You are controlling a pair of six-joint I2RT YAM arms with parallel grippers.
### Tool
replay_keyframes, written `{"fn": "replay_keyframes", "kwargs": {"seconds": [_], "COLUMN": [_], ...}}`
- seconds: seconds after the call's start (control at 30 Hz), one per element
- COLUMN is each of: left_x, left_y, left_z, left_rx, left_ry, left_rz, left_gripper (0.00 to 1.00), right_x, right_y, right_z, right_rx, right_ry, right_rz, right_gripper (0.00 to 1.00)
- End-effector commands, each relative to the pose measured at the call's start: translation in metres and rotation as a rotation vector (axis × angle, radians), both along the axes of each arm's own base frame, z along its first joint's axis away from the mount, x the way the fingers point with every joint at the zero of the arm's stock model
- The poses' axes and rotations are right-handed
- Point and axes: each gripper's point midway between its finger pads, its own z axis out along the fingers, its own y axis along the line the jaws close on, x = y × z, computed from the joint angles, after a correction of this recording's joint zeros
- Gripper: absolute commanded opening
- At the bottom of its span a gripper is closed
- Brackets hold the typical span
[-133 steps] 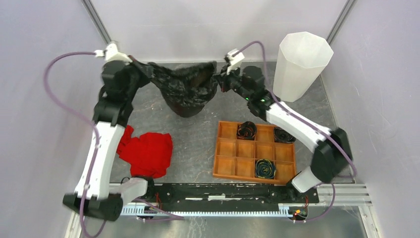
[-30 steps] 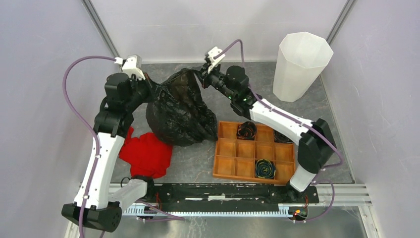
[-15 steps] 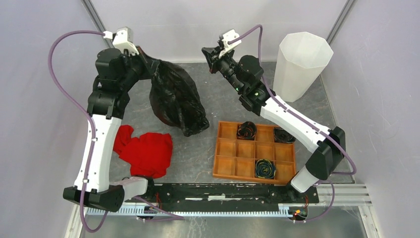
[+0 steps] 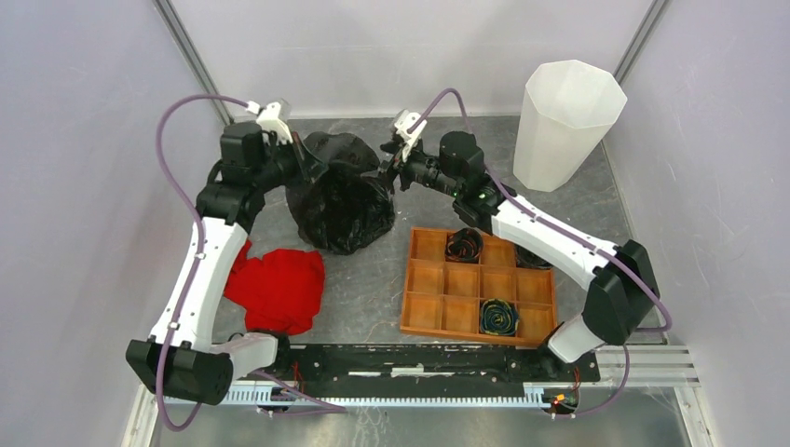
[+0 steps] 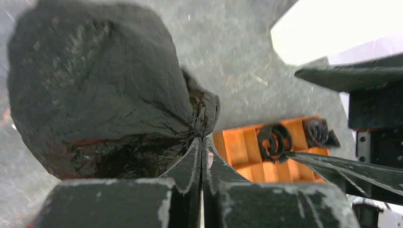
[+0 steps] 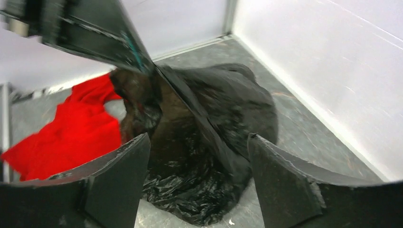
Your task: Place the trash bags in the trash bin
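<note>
The left gripper (image 5: 199, 142) has its jaws pressed together on a gathered fold at the rim of the black trash bag (image 4: 340, 194). The bag hangs crumpled and glossy from the left gripper over the grey table (image 4: 373, 298) toward the back, between the two arms. The right gripper (image 6: 198, 142) hangs just beside the bag's right flank with its jaws spread wide and nothing between them. Its wrist view looks straight at the crinkled plastic, with the red cloth (image 4: 275, 284) beyond. The translucent white trash bin (image 4: 568, 121) stands upright in the far right corner, well apart from the bag and apparently with nothing in it. The orange compartment tray (image 4: 438, 307) lies between bag and bin on the near side, and three of its cells hold black rolls (image 4: 498, 317). The step in hand looks like getting a second grip on the bag so its mouth can be opened, so the task seems to be in its early part. The next move probably calls for the right fingers to close on a free edge of the rim opposite the left pinch. The film is thin and floppy, so a bite taken too deep could catch both layers at once. After that, the bag has to be carried past the tray to the bin.
</note>
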Motion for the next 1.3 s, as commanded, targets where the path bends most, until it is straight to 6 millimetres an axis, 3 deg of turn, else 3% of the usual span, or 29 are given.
{"fn": "replay_keyframes", "kwargs": {"seconds": [0.0,0.1,0.43,0.57,0.9,0.97,1.0,1.03,1.07,1.1,1.17,1.2,1.27], "left_x": [-0.023,-0.030,-0.037,-0.038,-0.039,-0.039,-0.038,-0.037,-0.036,-0.034,-0.030,-0.028,-0.025], "left_y": [-0.018,-0.019,-0.022,-0.023,-0.027,-0.026,-0.025,-0.024,-0.023,-0.020,-0.011,-0.005,0.007], "left_z": [-0.020,-0.032,-0.034,-0.030,-0.011,-0.006,-0.002,0.002,0.005,0.009,0.015,0.015,0.011], "left_rx": [-0.031,-0.019,-0.018,-0.023,-0.048,-0.053,-0.060,-0.062,-0.069,-0.078,-0.080,-0.077,-0.065], "left_ry": [0.039,0.054,0.047,0.039,-0.006,-0.017,-0.026,-0.037,-0.047,-0.058,-0.081,-0.089,-0.100], "left_rz": [-0.133,-0.153,-0.184,-0.194,-0.204,-0.196,-0.185,-0.175,-0.158,-0.127,-0.058,-0.017,0.064], "left_gripper": [0.02,0.02,0.02,0.02,0.02,0.02,0.03,0.07,0.17,0.35,0.81,0.94,1.00], "right_x": [-0.036,-0.047,-0.024,-0.015,-0.029,-0.029,-0.027,-0.023,-0.020,-0.012,0.010,0.027,0.056], "right_y": [0.030,0.042,0.069,0.079,0.095,0.093,0.091,0.089,0.088,0.082,0.063,0.046,0.007], "right_z": [0.015,0.007,-0.010,-0.024,-0.023,-0.020,-0.018,-0.016,-0.014,-0.010,-0.006,0.000,-0.003], "right_rx": [-0.006,-0.032,-0.237,-0.286,-0.198,-0.171,-0.156,-0.142,-0.117,-0.087,-0.004,0.043,0.120], "right_ry": [-0.123,-0.202,-0.494,-0.488,-0.449,-0.436,-0.427,-0.415,-0.396,-0.366,-0.283,-0.250,-0.146], "right_rz": [0.357,0.486,0.566,0.583,0.612,0.589,0.567,0.540,0.503,0.438,0.268,0.138,-0.093], "right_gripper": [0.85,0.90,0.85,0.77,0.40,0.27,0.11,0.01,0.00,0.00,0.00,0.00,0.00]}}
